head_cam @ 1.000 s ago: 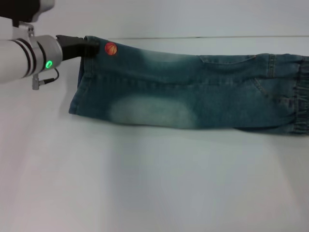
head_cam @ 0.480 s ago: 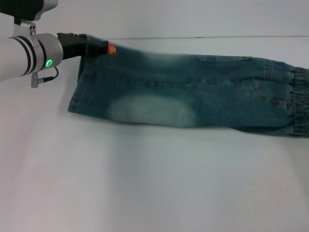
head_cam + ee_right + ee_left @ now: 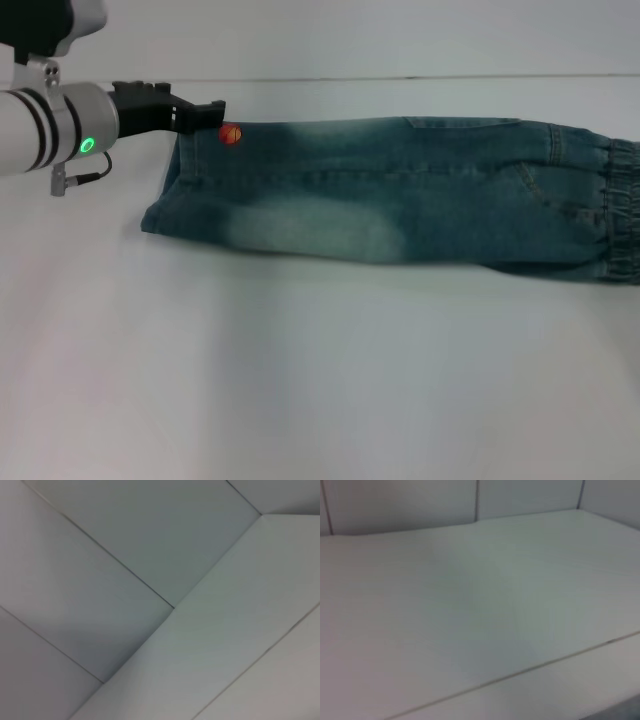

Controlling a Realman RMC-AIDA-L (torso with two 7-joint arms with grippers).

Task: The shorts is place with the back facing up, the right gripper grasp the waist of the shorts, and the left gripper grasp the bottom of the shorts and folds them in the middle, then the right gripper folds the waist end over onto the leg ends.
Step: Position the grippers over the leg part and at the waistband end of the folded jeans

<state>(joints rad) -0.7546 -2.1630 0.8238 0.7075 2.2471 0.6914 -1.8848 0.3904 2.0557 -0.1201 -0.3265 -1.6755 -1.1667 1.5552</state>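
At the far left of the head view, the left gripper (image 3: 205, 113) on its white arm is seen beside the far leg-end corner of the faded blue denim shorts (image 3: 400, 200), just above a small orange-red round patch (image 3: 230, 134). Its black fingers appear to touch or just clear the hem; they are not pinching cloth, but whether they are spread cannot be told.

The shorts are laid flat on the white table (image 3: 300, 380), already doubled lengthwise, with the leg ends at the left, a pale washed area in the middle and the gathered elastic waist (image 3: 620, 210) at the right edge.

The right gripper is not shown in any view; only plain white surfaces are seen in both wrist pictures.

The denim is judged soft and limp but fairly thick and moderately heavy, so sagging is expected when it is lifted. All stacked layers should be taken together at the waistband's bunched elastic, where a firm, non-slipping hold is offered.
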